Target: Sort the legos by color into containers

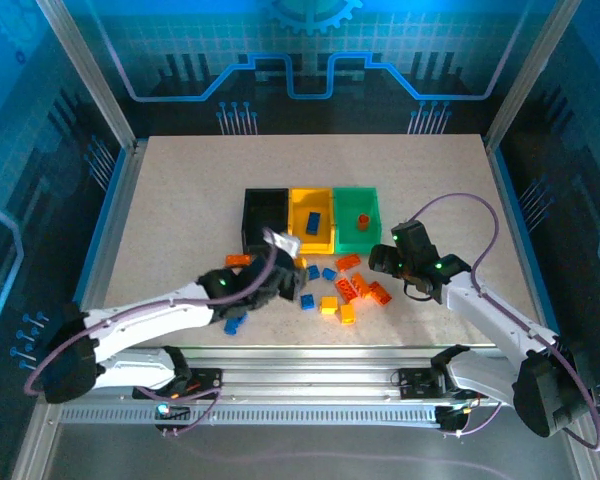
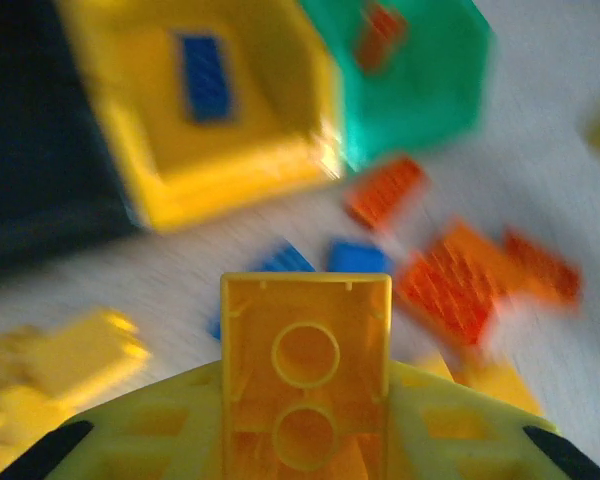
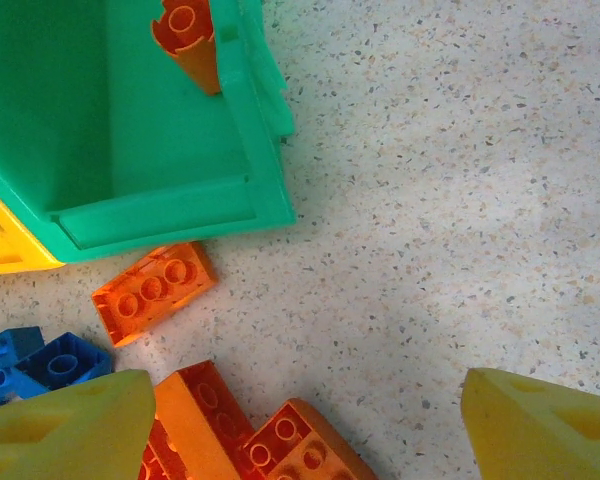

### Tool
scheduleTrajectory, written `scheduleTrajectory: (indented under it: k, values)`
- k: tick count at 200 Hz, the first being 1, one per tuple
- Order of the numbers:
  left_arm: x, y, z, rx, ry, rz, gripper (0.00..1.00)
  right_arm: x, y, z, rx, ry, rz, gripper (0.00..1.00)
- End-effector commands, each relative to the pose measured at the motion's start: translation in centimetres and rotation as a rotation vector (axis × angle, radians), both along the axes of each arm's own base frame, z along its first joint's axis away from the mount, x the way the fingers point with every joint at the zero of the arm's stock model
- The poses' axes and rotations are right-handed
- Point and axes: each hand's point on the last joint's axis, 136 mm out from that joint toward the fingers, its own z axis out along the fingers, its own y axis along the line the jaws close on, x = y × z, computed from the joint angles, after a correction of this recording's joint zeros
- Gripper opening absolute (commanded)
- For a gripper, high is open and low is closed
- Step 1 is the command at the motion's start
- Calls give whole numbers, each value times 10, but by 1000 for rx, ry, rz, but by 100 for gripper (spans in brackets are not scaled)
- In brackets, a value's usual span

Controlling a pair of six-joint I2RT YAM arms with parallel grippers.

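Left gripper (image 2: 305,445) clamps a glossy yellow brick (image 2: 305,345), hollow tubed underside visible; right gripper (image 3: 302,425) gapes wide over the speckled table (image 3: 450,200).

No legible text, label, brand, number or sign can be read in any view. Back panel (image 1: 180,50): gear emblem (image 1: 315,10) and circuit-style line pattern, graphic only, no characters. Legos (image 3: 152,290): the studs show plain rings, and any moulded marking is too small or too blurred to read
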Motion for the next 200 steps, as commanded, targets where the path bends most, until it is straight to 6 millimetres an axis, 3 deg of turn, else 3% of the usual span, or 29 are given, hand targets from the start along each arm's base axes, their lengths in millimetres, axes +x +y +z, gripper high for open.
scheduleTrajectory:
  k: [1, 28, 52, 69, 86, 139, 153, 173, 200]
  values:
    - [35, 46, 4, -80, 70, 259, 32, 2, -8, 2, -8, 2, -43, 82]
    - [83, 69, 2, -117, 123, 402, 32, 2, -8, 0, -10, 10, -47, 82]
    - [120, 78, -8, -79, 163, 483, 31, 1, -8, 0, -4, 15, -46, 82]
    - [137, 83, -19, -26, 194, 530, 32, 0, -8, 1, -3, 20, -47, 82]
    - [147, 91, -31, 16, 227, 581, 41, -3, -10, 1, -12, 30, -47, 82]
    - [162, 82, -36, -12, 259, 587, 66, -8, -11, 0, -27, 51, -27, 82]
    - [160, 76, -25, -52, 254, 563, 74, -11, -12, -2, -39, 70, -22, 82]
    - [152, 63, -1, -160, 226, 498, 98, -18, -13, -9, -54, 111, -4, 82]
    - [123, 38, 25, -240, 201, 380, 99, -30, -12, -25, -70, 175, 33, 80]
